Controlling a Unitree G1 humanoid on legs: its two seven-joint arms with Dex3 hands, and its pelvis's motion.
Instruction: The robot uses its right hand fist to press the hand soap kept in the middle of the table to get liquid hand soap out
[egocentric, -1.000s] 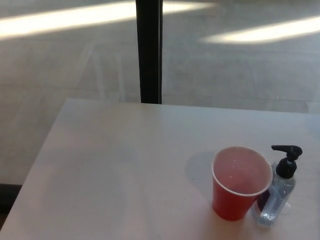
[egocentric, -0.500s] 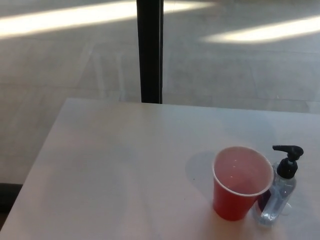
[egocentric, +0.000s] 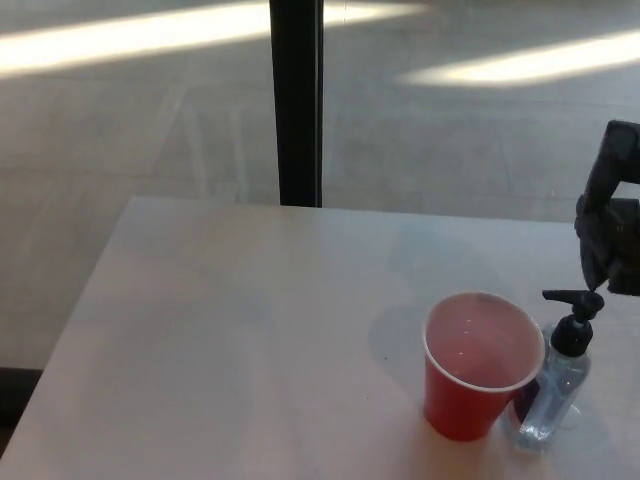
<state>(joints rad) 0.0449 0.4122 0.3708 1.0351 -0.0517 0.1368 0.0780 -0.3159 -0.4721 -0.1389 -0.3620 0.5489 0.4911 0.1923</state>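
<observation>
One pale table (egocentric: 250, 330) fills most of the head view, with a dark upright post (egocentric: 297, 100) behind its far edge. Near the table's right front stands a red cup (egocentric: 480, 365), open and upright. Just beside the cup on its right, touching or nearly so, stands the clear hand soap (egocentric: 560, 375) with its black pump. Above the pump, at the picture's right edge, hangs the right hand (egocentric: 610, 225), holding nothing; whether its fingers are curled or apart cannot be told.

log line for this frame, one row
right hand: above pump, not pressing | soap bottle: upright, beside red cup | left hand: not in view | table
</observation>
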